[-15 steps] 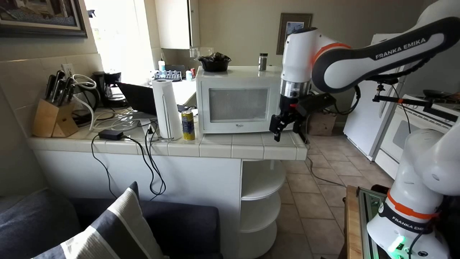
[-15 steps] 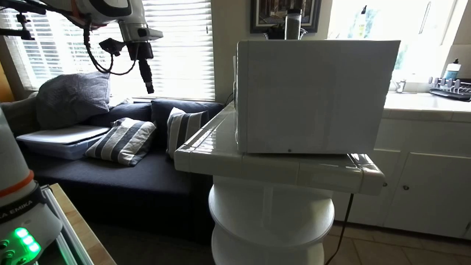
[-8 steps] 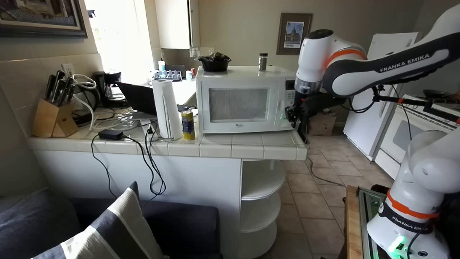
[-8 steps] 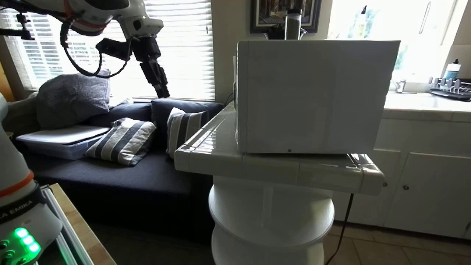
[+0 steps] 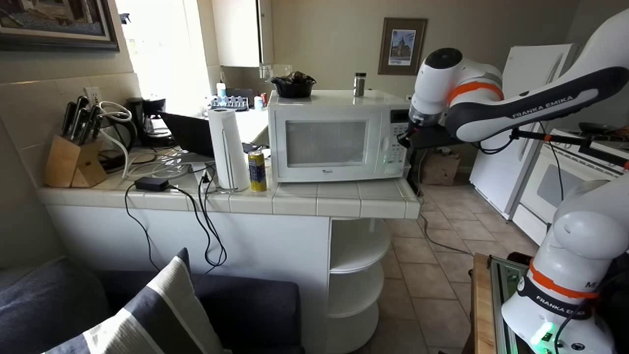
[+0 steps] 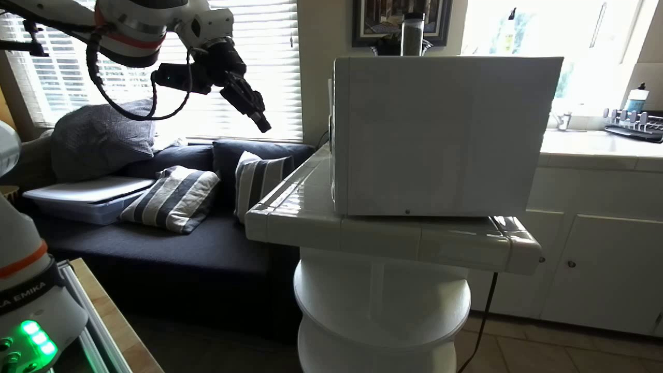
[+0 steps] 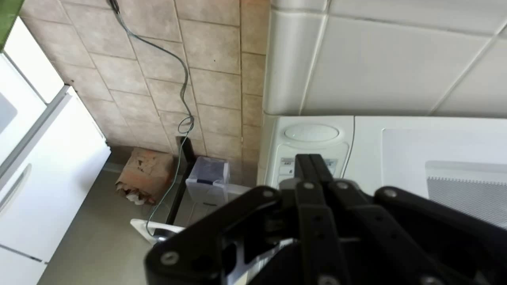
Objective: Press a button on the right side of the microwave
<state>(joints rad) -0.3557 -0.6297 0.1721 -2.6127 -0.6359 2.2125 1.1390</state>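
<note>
The white microwave sits on the tiled counter, its door window facing the sofa side. Its control strip, with a dark display and small keys, shows at the door's right. My gripper is tilted down toward the microwave's front, with a gap between its tips and that front. In the wrist view the fingertips of the gripper meet with nothing between them. They cover part of the keypad. A large oval button lies just beyond the tips, near the counter. The upper keys are hidden behind the fingers.
A black bowl and a jar stand on top of the microwave. The counter's tiled edge runs in front of it. A paper towel roll and a can stand beside the door.
The gripper has gone from open to shut. It has swung from hanging straight down to leaning toward the microwave front, moving nearer it. The arm has shifted aside, uncovering the control strip.
</note>
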